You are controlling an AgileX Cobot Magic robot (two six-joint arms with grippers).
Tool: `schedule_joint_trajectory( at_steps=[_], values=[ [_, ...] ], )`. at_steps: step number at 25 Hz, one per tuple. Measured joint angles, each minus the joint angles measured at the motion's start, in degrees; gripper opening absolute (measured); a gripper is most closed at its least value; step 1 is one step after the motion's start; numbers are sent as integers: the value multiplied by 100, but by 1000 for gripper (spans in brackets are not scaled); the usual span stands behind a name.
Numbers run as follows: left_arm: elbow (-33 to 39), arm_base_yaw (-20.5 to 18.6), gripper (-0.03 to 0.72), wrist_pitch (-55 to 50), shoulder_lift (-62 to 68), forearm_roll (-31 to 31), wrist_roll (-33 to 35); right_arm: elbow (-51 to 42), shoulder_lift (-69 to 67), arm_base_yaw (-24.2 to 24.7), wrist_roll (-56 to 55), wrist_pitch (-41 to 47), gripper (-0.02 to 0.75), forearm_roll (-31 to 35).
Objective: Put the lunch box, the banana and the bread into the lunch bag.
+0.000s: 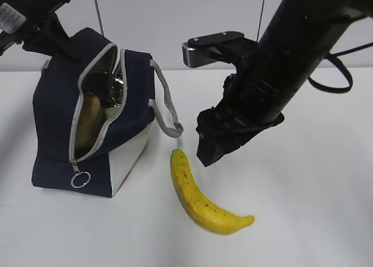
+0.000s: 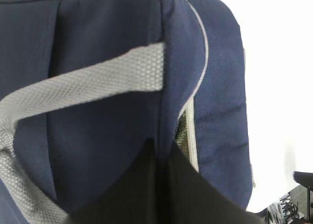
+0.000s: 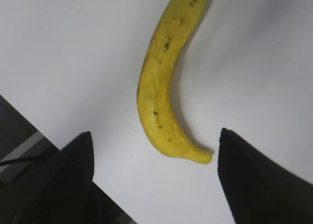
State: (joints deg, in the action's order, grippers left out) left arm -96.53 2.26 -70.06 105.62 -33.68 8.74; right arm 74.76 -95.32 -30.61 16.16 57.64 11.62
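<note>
The navy lunch bag (image 1: 55, 112) stands at the left with its zipper open and silver lining showing. A tan rounded thing inside the opening looks like the bread (image 1: 88, 124). The lunch box is hidden. My left gripper (image 2: 161, 153) is shut on a fold of the lunch bag (image 2: 98, 150) by its top rim, next to a grey strap (image 2: 88, 84). The banana (image 1: 198, 200) lies on the white table right of the bag. My right gripper (image 1: 210, 153) is moving, open, well above it. In the right wrist view the banana (image 3: 164, 72) reaches between the spread fingers (image 3: 73, 170), touching neither.
A grey strap handle (image 1: 166, 104) droops from the bag's right side toward the banana. The zipper's ring pull (image 1: 80, 178) hangs at the bag's front lower corner. White table (image 1: 315, 179) stretches to the right and front.
</note>
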Motion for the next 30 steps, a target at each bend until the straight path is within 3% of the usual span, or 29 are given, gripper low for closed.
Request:
schedule_joint_trajectory(
  at_steps=[3,22,30],
  values=[
    [0,0,-3,-2,0,0,0,-304,-37,0,0,-516,582,148],
    [0,0,-3,3,0,0,0,-350,-1708,-312,55,-1626,582,399],
    [0,0,-3,3,0,0,0,-350,-2024,-312,79,-1845,524,413]
  ],
)
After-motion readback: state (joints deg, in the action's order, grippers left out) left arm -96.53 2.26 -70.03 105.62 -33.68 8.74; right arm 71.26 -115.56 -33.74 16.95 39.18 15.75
